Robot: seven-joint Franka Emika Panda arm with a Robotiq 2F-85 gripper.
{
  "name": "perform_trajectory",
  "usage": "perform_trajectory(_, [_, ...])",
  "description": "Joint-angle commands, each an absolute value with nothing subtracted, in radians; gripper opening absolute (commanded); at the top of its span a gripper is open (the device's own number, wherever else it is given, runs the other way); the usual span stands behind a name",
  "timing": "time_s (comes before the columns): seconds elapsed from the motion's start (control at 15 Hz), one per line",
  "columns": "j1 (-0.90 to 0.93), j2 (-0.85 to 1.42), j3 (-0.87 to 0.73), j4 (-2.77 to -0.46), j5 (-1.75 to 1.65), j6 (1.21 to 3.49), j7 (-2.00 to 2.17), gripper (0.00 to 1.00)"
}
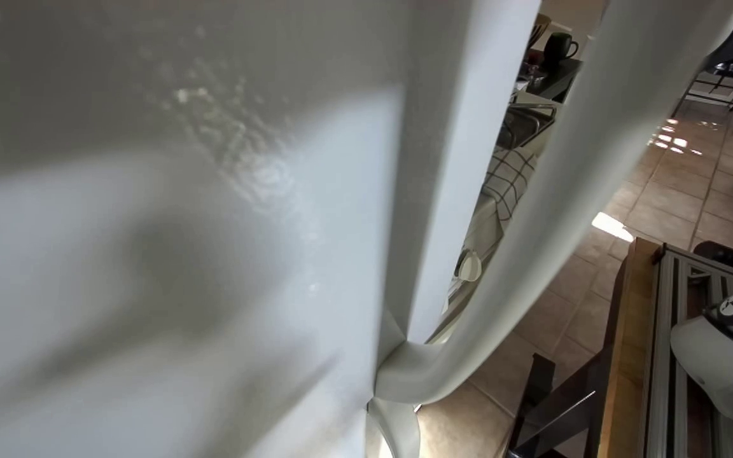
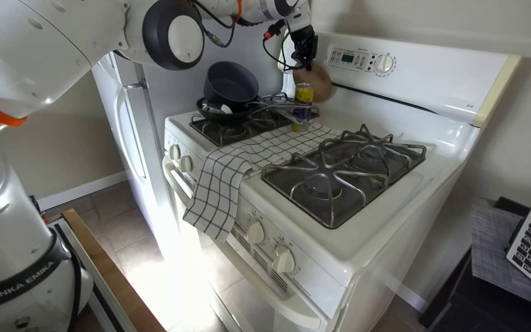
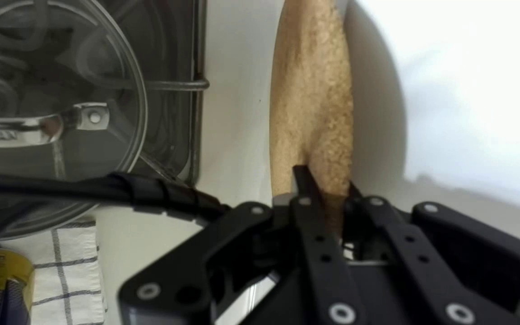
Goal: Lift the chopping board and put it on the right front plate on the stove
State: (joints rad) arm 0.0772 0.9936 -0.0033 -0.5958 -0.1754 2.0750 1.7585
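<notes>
The chopping board is a round, thick cork disc (image 2: pixel 323 84) standing on edge near the stove's back panel, behind the left rear burner. It also shows edge-on in the wrist view (image 3: pixel 313 90). My gripper (image 2: pixel 307 64) points down at the board's top edge. In the wrist view its fingers (image 3: pixel 327 180) stand on both sides of the cork rim, close against it, so it looks shut on the board. I cannot tell whether the board's lower edge touches the stove. The right front plate (image 2: pixel 323 186) shows with its wire grate and nothing on it.
A yellow and blue can (image 2: pixel 304 94) stands on a checked towel (image 2: pixel 265 150) mid-stove. A dark pot (image 2: pixel 231 85) sits in a pan on the left burners. A glass lid (image 3: pixel 93 169) lies beside the board. A fridge door (image 1: pixel 245 254) blocks much of an exterior view.
</notes>
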Motion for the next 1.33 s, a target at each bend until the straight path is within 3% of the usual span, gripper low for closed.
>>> perform_trajectory(0.0, [0.047,0.922,0.072,-0.613,-0.109,2.015,1.640,0.04])
perform_trajectory(0.33, [-0.001,0.771,0.126,-0.655,-0.088,1.734,1.428,0.04])
perform_trajectory(0.93, [-0.024,0.522,0.033,-0.661,-0.215,1.214,1.386,0.04])
perform_trajectory(1.27, [-0.081,0.462,0.018,-0.686,-0.187,1.089,1.417,0.04])
